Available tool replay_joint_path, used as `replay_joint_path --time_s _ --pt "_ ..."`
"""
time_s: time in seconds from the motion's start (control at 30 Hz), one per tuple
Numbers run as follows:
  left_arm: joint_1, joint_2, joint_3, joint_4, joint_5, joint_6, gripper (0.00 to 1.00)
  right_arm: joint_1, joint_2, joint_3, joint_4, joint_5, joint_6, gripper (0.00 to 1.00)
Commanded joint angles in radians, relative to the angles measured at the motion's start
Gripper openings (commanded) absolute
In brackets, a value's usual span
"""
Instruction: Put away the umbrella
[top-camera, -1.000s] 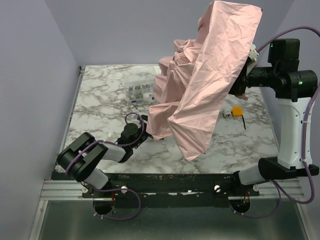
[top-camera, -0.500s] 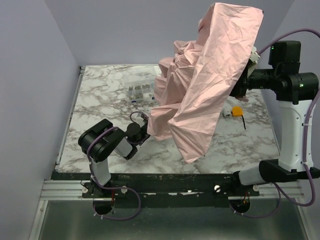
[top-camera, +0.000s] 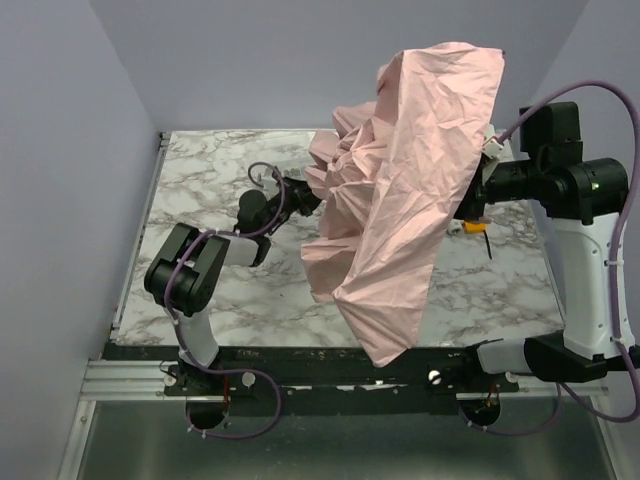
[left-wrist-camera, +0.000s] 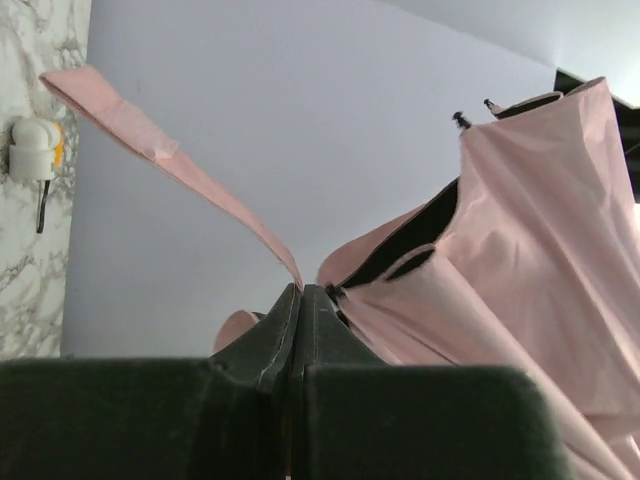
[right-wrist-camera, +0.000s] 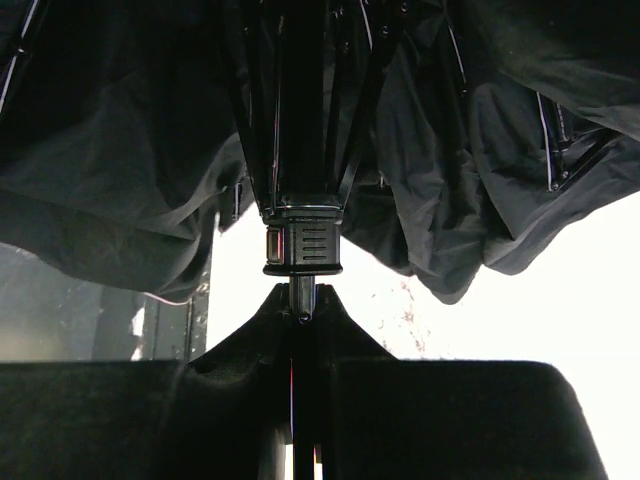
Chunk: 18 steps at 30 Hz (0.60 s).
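The umbrella (top-camera: 410, 190) hangs half open above the marble table, its pale pink canopy crumpled and tilted toward the front. My right gripper (top-camera: 480, 192) holds it from the right, at the canopy's underside. In the right wrist view this gripper (right-wrist-camera: 303, 302) is shut on the thin black shaft, just below the black runner (right-wrist-camera: 303, 240). My left gripper (top-camera: 303, 195) is at the canopy's left edge. In the left wrist view it (left-wrist-camera: 300, 292) is shut on a strip of pink fabric (left-wrist-camera: 170, 160) that runs up to the left, with the canopy (left-wrist-camera: 520, 260) at the right.
A small orange and white object (top-camera: 472, 228) lies on the table (top-camera: 200, 180) under the canopy's right side, also seen in the left wrist view (left-wrist-camera: 35, 150). Pale walls stand at the left and the back. A metal rail (top-camera: 130, 375) runs along the near edge.
My left gripper has shut on the umbrella's fabric and moved up and back from the table's front left. The canopy has swung left and dropped toward the front.
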Motion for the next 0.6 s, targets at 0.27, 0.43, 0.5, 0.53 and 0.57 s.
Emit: replay_joint_path --time_s 0.27,0.43,0.5,0.53,0.57 --pt "0.041 0.063 0.352 -0.247 0.428 0.291 0.0 0.201 -0.04 -0.263 -0.026 0.262 -0.144 0.0" --pt "0.08 0.012 0.4 -0.294 0.478 0.47 0.0 0.203 -0.09 -0.399 -0.025 0.327 -0.21 0.01" --pt "0.077 0.0 0.428 -0.338 0.506 0.537 0.0 0.204 -0.099 -0.466 -0.025 0.333 -0.254 0.01" --pt "0.074 -0.003 0.434 -0.344 0.515 0.558 0.0 0.205 -0.098 -0.504 -0.024 0.331 -0.277 0.01" --pt "0.071 -0.005 0.439 -0.344 0.526 0.576 0.0 0.204 -0.092 -0.536 -0.024 0.328 -0.295 0.01"
